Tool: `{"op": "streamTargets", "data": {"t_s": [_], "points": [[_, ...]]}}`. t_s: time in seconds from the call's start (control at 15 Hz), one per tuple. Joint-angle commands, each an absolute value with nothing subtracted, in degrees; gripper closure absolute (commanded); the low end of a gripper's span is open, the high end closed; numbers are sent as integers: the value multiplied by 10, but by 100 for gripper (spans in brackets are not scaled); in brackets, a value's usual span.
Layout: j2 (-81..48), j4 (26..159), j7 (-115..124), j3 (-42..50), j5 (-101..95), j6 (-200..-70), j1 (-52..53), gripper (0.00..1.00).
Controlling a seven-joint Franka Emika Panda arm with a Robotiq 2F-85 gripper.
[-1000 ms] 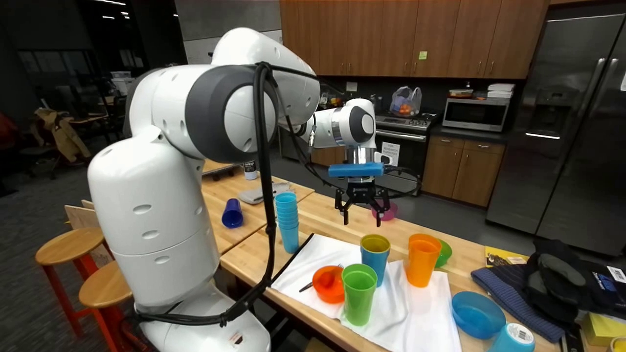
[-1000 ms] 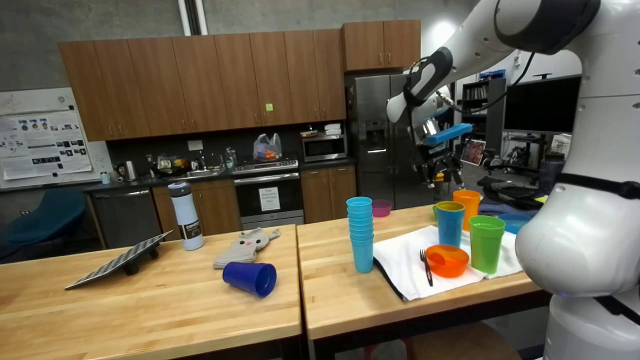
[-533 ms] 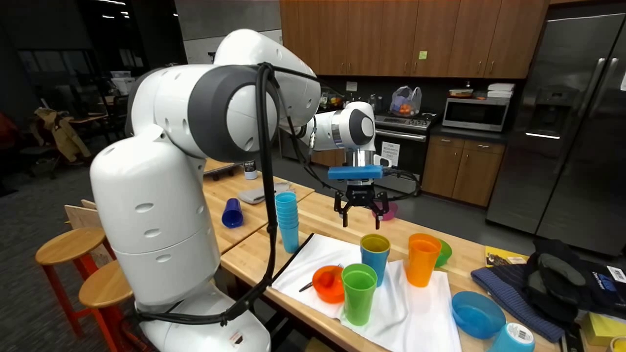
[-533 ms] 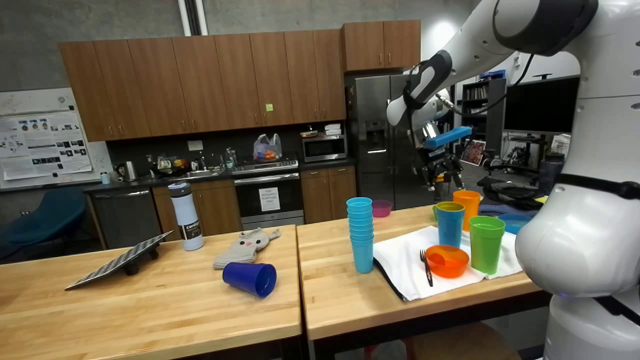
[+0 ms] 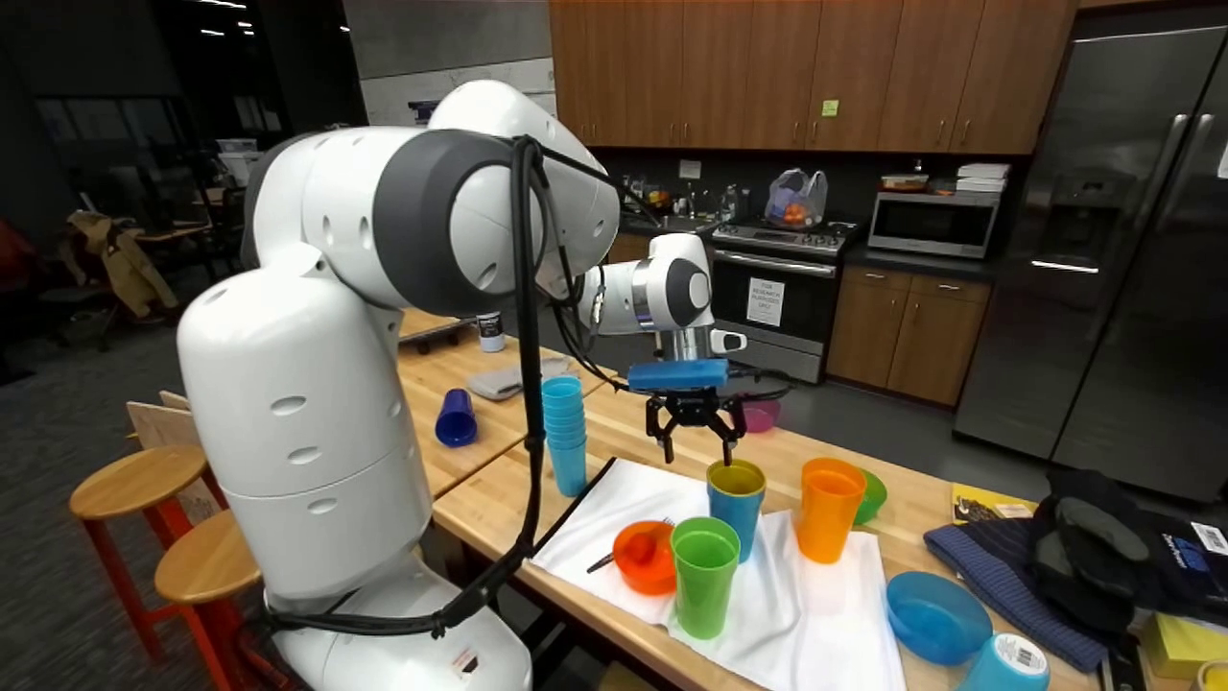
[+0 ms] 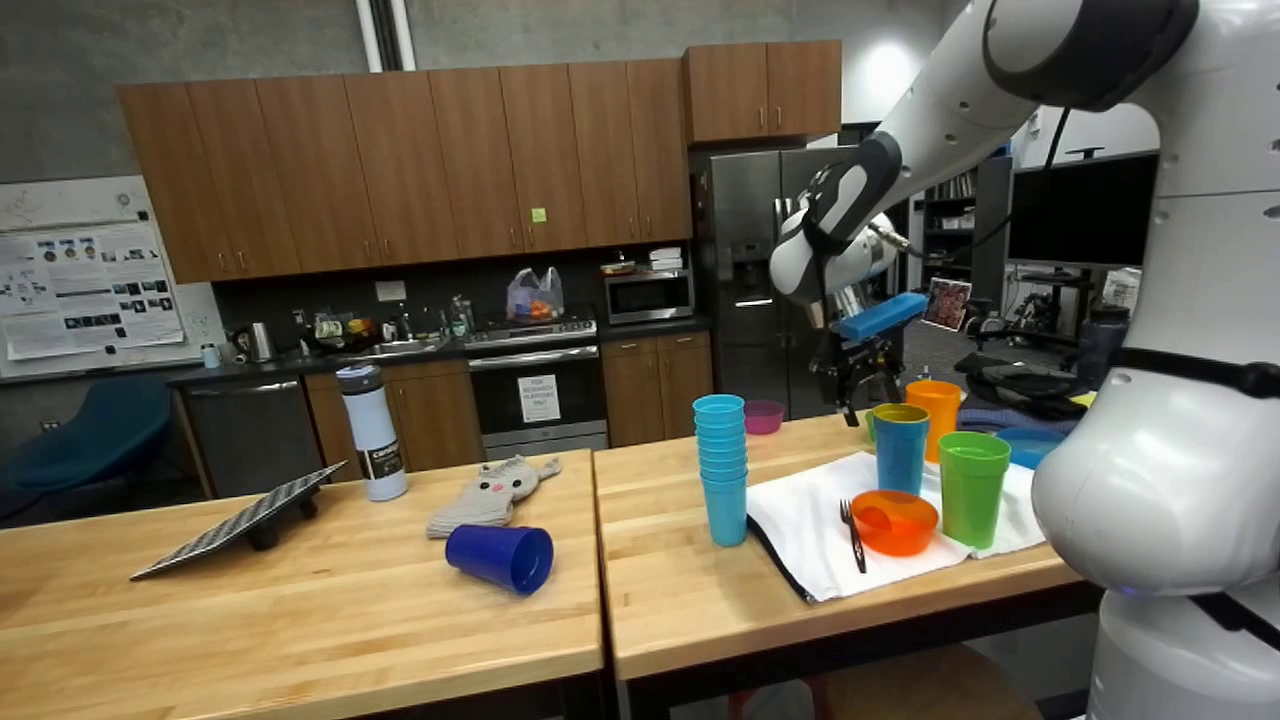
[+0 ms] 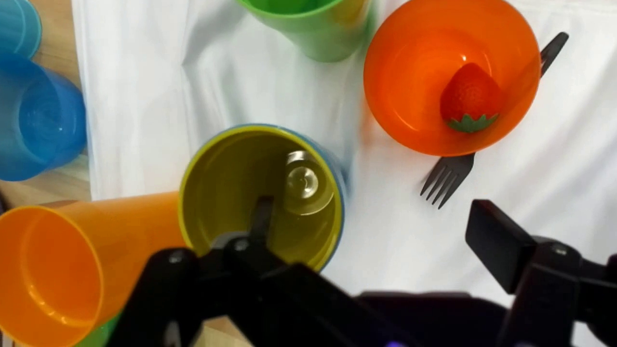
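The claw (image 5: 698, 456) is spread wide, with a big gap between its two fingers. They point down to 6 o'clock. In an exterior view the claw hangs at 11 o'clock from the blue cup (image 5: 740, 513) (it is yellow inside), and one tip is very near the rim. In the wrist view, one finger (image 7: 261, 217) is over the cup's mouth and the other is over the white cloth (image 7: 395, 226). I cannot tell if the claw touches the cup.

A blue bar (image 5: 678, 374) sits just above the claw. The arm (image 5: 413, 221) goes up, bends at the top, and reaches out over the table (image 5: 624, 422). Its wrist (image 5: 688, 293) hangs down.

Now go around the blue cup, in the wrist view. The green cup (image 7: 313, 31) is between 12 and 1 o'clock. The orange bowl (image 7: 409, 82) is at 2, with a strawberry (image 7: 470, 94) inside. A fork (image 7: 457, 165) peeks out past the bowl at 3. The orange cup (image 7: 111, 241) is at 8, and the blue bowl (image 7: 67, 115) is near 10.

Farther off, at 10 o'clock in an exterior view, light blue cups (image 5: 566, 441) stand in a stack.
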State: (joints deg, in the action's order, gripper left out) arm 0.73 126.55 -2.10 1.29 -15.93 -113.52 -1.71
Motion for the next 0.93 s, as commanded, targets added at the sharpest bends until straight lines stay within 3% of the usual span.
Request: {"op": "streamTargets", "data": {"t_s": [0.0,0.73,0.8,0.87], "points": [[22,1299,20,9,-189,-1179,-13,0],[27,1341,42,26,-208,-1195,-30,0],[26,1342,40,29,-210,-1197,-33,8],[28,1348,41,30,-213,-1204,-34,27]]}}
